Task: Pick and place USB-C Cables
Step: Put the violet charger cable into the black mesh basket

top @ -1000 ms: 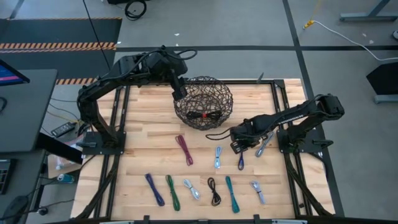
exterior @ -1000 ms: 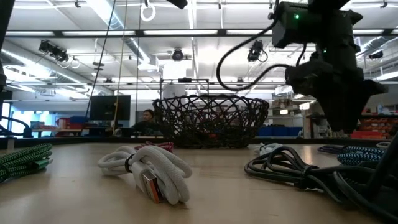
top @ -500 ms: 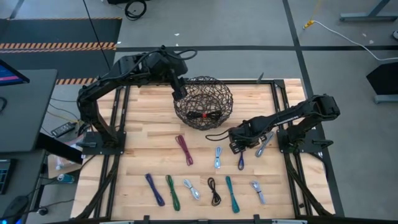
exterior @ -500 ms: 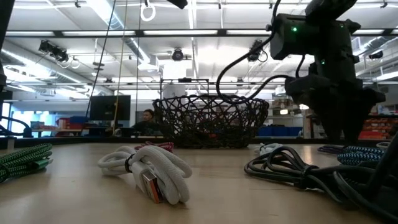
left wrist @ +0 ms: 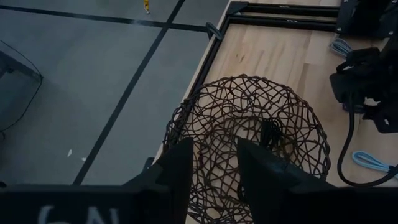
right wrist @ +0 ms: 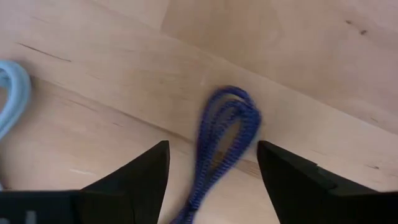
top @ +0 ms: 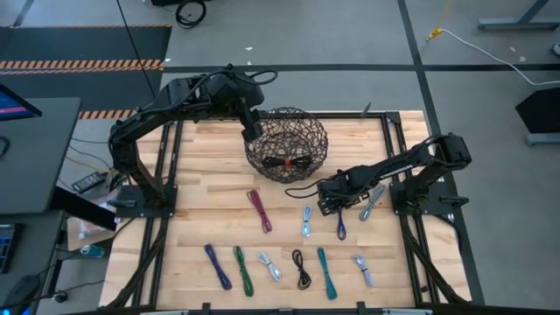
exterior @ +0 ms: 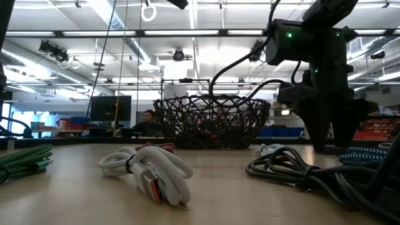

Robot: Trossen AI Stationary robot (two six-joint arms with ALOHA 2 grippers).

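High view, left to right: the left gripper (top: 251, 133) is held at the rim of the wire basket (top: 285, 145), its fingers (left wrist: 179, 171) partly parted with nothing seen between them. A cable (top: 289, 163) is seen inside the basket. Loose cables are spread over the wooden table (top: 192, 210): purple (top: 217, 265), green (top: 242, 269), magenta (top: 259, 210), black (top: 301, 268), teal (top: 325, 272). The right gripper (top: 328, 203) is lowered over a dark blue cable (right wrist: 222, 143), fingers spread wide to either side of it, nothing gripped.
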